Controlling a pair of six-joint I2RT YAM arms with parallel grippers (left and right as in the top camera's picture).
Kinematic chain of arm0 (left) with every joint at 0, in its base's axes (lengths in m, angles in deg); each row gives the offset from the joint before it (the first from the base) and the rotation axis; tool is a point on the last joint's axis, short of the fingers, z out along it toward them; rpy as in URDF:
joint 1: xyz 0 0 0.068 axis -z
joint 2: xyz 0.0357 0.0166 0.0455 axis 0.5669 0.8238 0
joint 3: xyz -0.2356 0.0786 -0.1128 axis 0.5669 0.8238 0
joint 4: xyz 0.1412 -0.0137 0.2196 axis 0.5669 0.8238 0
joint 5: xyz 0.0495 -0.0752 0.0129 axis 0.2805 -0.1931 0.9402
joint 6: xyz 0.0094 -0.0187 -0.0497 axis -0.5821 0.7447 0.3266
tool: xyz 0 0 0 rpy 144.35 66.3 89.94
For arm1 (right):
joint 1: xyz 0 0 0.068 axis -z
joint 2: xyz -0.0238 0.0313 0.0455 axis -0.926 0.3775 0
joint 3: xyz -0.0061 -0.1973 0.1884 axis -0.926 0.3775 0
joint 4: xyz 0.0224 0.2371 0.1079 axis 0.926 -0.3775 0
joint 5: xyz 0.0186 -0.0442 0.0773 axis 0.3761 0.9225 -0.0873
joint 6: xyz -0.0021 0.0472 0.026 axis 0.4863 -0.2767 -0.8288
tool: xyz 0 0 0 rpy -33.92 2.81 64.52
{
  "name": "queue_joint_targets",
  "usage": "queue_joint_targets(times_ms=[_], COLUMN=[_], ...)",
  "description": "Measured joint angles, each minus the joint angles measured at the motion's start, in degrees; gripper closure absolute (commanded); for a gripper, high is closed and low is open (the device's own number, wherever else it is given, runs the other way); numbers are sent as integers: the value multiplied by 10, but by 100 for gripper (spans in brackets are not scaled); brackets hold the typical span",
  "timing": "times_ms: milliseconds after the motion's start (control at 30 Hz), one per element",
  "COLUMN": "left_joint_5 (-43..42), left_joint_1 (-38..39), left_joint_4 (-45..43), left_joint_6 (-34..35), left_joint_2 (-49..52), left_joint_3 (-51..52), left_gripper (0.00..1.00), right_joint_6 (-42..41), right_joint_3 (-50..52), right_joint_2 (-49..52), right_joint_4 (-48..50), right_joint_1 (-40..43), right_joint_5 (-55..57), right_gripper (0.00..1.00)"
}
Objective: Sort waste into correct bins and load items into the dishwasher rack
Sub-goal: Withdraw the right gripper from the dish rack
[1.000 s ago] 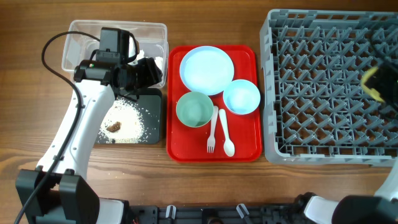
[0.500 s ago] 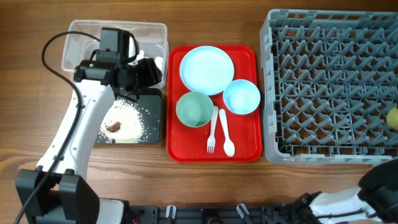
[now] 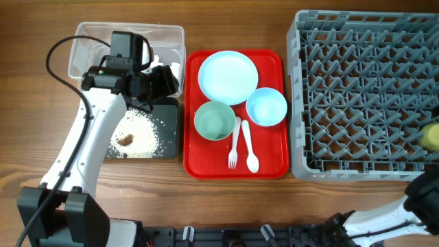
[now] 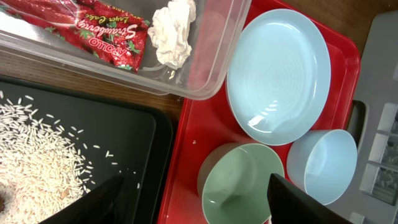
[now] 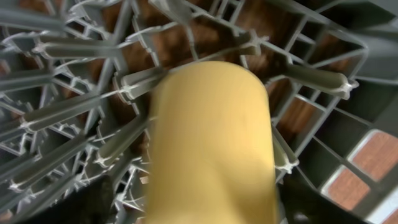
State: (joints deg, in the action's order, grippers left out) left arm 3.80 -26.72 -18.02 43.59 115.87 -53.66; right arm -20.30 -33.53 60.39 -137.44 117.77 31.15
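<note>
Since a second ago the right arm (image 3: 422, 202) has pulled back off the dishwasher rack (image 3: 357, 96) to the near edge of the surface (image 3: 226, 199), and the small yellow cup (image 5: 211, 143) sits among the pegs at the rack's right side; the right fingers are opening and do not pinch it. Left fingers (image 4: 102, 202) hang spread and empty over the black tray (image 4: 149, 143) of rice (image 4: 31, 143); beyond, the clear tub (image 4: 211, 62) holds wrapper (image 4: 93, 31) and tissue (image 4: 173, 31).

Bright, even light; blurry yellow cup (image 5: 211, 137)
</note>
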Motion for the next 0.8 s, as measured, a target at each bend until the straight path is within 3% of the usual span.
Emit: queue_joint_targets(times_ms=[233,467,600,800], left_joint_5=[0,0,4,22], left_joint_1=[0,0,0,0], left_joint_4=[0,3,11,40], left_joint_6=[0,-2,-2,-2], left_joint_2=[0,0,0,0], left_joint_3=[0,0,0,0], left_gripper=[27,17,15,15], right_joint_6=[3,26,80,146], right_joint_3=[-1,-11,-24,-33], right_joint_2=[-1,-64,-138,-172], right_joint_4=[-9,-13,-11,-11], right_joint_1=[0,-16,-99,-346], right_joint_5=[-39,-111,-182,-210], right_gripper=[2,8,7,7])
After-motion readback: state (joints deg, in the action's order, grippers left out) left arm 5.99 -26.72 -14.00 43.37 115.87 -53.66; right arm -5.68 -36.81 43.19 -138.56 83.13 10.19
